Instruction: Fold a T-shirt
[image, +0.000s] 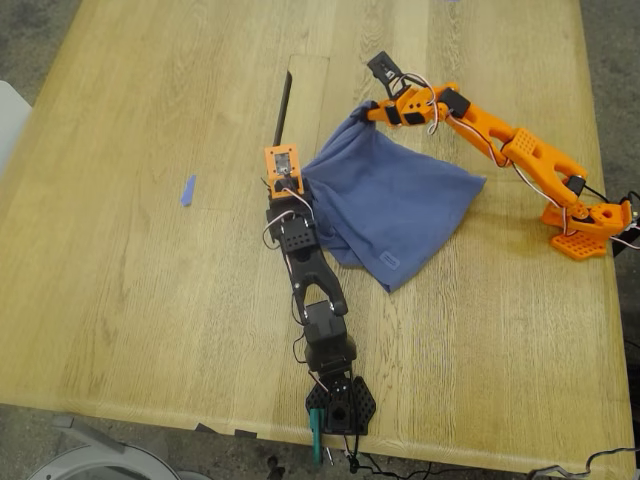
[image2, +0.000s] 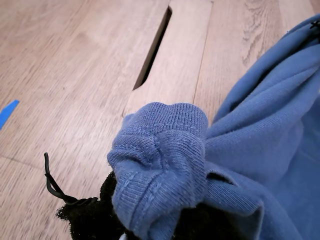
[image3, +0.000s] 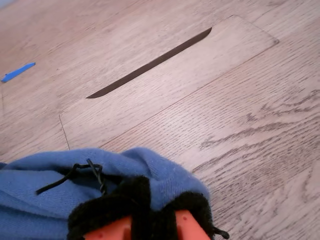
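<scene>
My first pincer (image: 303, 186), on the black arm nearest the exterior camera, is pinching a bunched ribbed hem of the T-shirt (image: 395, 205); its wrist view shows that hem wadded over the black jaw padding, so the jaws themselves are hidden but plainly pressed onto cloth. The T-shirt hangs and drapes between the two arms, its lower corner resting on the counter (image: 130, 250) on the exterior-camera side of the slot (image: 283, 105), much of the rest also lying on the wood. Beyond it, my second pincer (image: 378, 110), on the orange arm, is pinching another edge of the T-shirt, with blue cloth gathered over its black pads in its own wrist view. I judge both edges are held up and apart so the cloth drapes loosely between them and can be carried over as a fold; the task looks partway, since the T-shirt is still a loose, uneven shape. A small blue scrap (image: 187, 190) lies well apart from the slot, on the side away from the T-shirt.
</scene>
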